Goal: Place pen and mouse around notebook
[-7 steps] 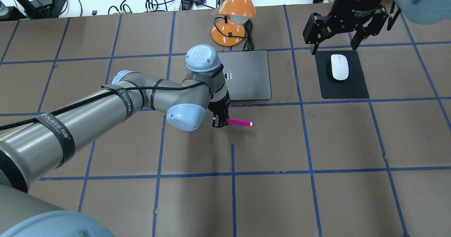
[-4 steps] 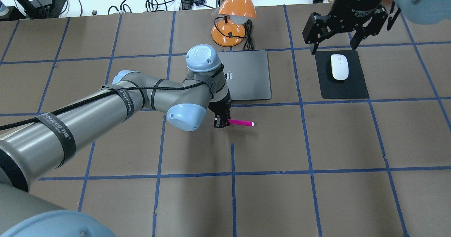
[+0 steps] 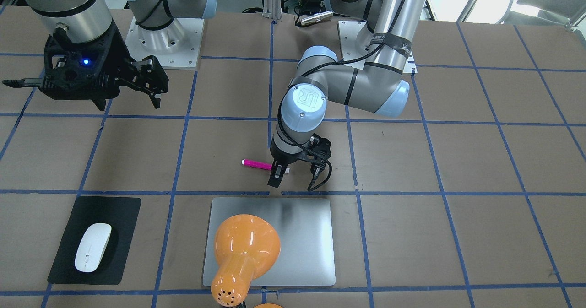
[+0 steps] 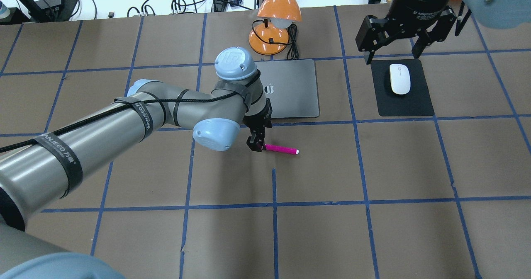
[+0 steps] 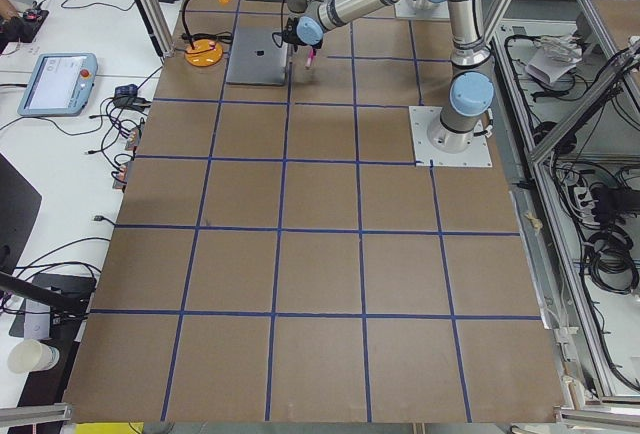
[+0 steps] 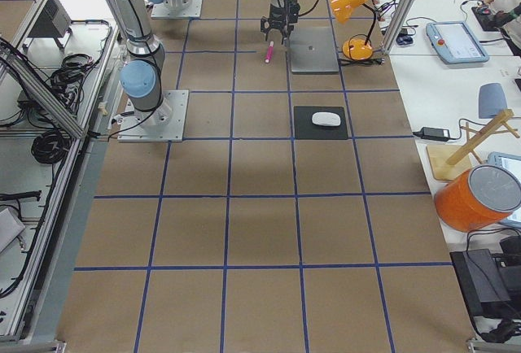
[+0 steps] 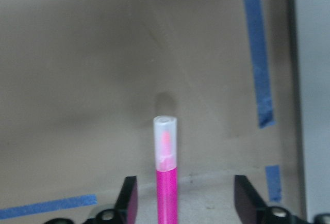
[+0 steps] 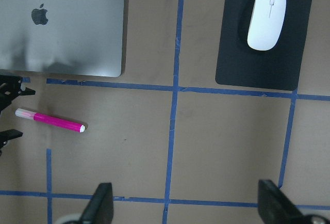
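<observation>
The pink pen (image 4: 281, 149) lies slanted on the table just off the near edge of the silver notebook (image 4: 296, 88). My left gripper (image 4: 257, 146) stands over the pen's left end, open. In the left wrist view the pen (image 7: 166, 182) runs between the fingers (image 7: 129, 201) with a gap on each side. The white mouse (image 4: 400, 78) rests on a black mat (image 4: 419, 100) to the right of the notebook. Just beyond the mat's far edge hovers my right gripper (image 4: 392, 49), open and empty. Its wrist view shows the mouse (image 8: 267, 18), pen (image 8: 51, 121) and notebook (image 8: 77, 43).
An orange desk lamp (image 4: 276, 22) with its cord stands just behind the notebook, and its shade overhangs the notebook in the front-facing view. Blue tape lines grid the brown table. Cables lie past the far edge.
The pen, level before, now lies slanted with its free end lower in the overhead view. My left gripper has opened and risen slightly. The right arm has not moved.
</observation>
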Robot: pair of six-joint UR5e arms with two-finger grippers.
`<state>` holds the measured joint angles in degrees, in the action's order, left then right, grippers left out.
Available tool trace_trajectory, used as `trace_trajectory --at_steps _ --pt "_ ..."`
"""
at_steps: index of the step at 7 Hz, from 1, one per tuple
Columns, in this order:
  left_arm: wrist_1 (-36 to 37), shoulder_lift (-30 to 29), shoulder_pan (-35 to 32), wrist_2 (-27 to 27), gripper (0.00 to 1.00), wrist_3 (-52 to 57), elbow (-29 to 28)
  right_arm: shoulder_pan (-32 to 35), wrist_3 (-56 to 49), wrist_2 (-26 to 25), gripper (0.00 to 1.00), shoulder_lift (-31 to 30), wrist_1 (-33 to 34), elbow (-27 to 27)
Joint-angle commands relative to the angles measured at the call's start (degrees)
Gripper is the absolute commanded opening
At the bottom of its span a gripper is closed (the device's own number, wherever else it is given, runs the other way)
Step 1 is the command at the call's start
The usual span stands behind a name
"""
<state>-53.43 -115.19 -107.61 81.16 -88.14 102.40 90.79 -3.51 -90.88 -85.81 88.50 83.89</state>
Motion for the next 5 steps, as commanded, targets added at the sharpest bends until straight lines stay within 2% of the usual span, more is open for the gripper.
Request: trace_trajectory --at_steps 1,2,3,5 --pt "-0.97 2.41 5.45 -2.65 1.00 16.11 -0.27 0.00 0.08 0.00 1.00 -0.06 0.00 -0.04" --pt "-2.02 3.82 7.57 -2.94 1.00 27.38 -1.23 0.00 -0.01 0.00 1.00 0.03 0.00 -0.04" --pt "-5.68 5.75 9.59 -2.94 1.00 33.59 -2.90 0.00 0.08 -0.26 1.00 -0.32 0.00 -0.04" --pt "-21.98 9.09 15.20 -2.59 1.00 52.70 -9.81 -0.09 0.08 -0.17 1.00 0.03 0.09 0.22"
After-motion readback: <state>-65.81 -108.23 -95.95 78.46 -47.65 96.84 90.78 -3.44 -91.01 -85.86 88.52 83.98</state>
